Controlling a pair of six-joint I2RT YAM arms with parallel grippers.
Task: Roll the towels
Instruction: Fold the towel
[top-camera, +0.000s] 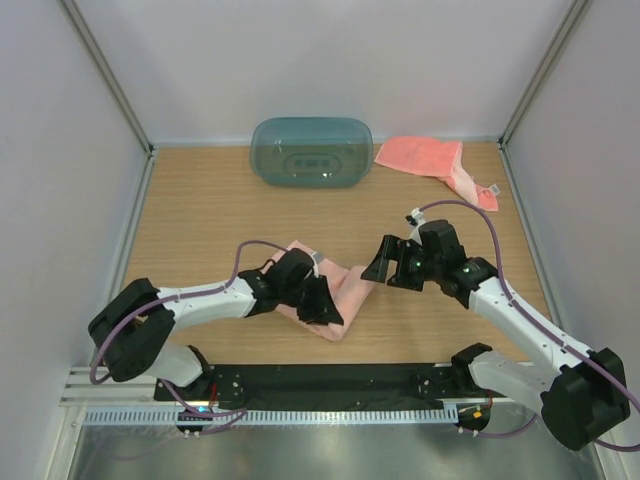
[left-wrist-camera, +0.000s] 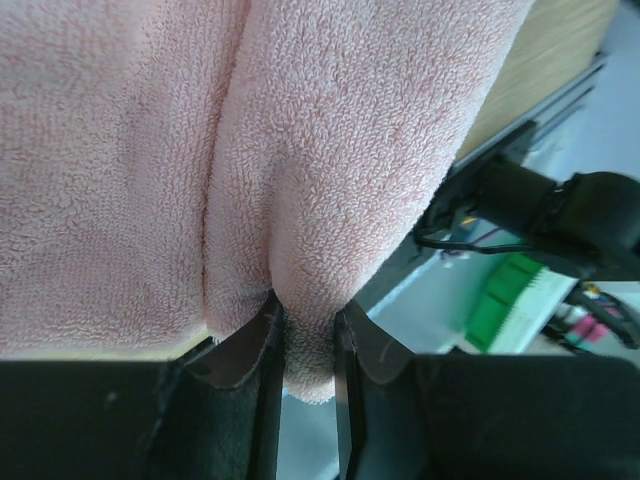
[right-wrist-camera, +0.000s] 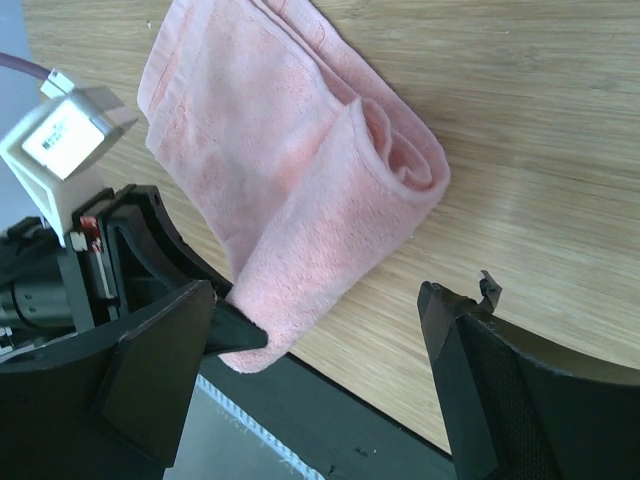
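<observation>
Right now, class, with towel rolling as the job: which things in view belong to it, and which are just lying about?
Belong: near towel, pinched in the left gripper; far towel, back right; right gripper, open.
Lying about: teal tub, at the back.

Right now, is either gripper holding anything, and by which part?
The left gripper pinches the centre towel by a fold at its corner nearest the arm bases. The right gripper stands open beside that towel and holds nothing.
</observation>
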